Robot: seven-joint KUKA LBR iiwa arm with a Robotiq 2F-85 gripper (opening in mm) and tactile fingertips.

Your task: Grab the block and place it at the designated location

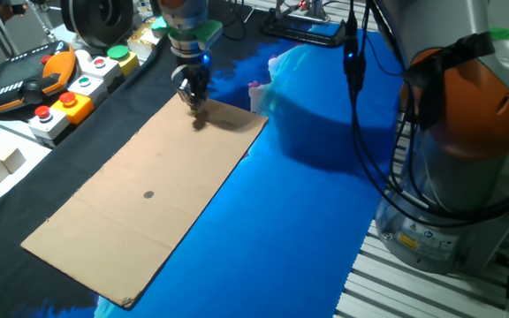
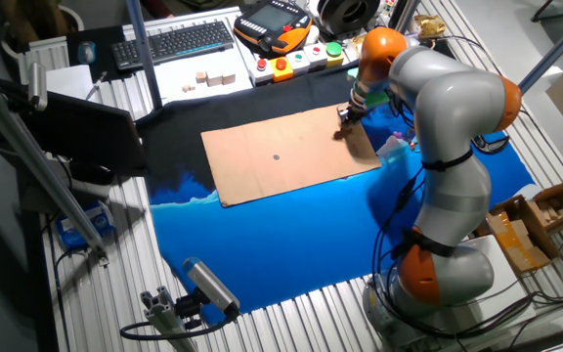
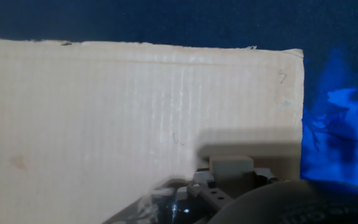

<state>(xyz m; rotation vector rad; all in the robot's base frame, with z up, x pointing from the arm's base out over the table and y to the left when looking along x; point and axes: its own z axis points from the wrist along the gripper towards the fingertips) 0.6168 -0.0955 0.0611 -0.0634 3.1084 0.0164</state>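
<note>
Presently, my gripper (image 1: 194, 100) stood at the cardboard's (image 1: 140, 230) far end, fingers clamped on the block (image 3: 230, 165). Grey spot (image 1: 148, 195) lay well apart, toward the near end.

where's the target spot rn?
The dark spot sits mid-cardboard, well toward the near end from the claw, which is at the far edge.

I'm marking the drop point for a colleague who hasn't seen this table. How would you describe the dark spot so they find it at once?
Find the brown cardboard sheet on the blue cloth. The spot is a small dark grey dot on its bare middle, away from the gripper at the far corner. It is the sheet's only round mark.
</note>
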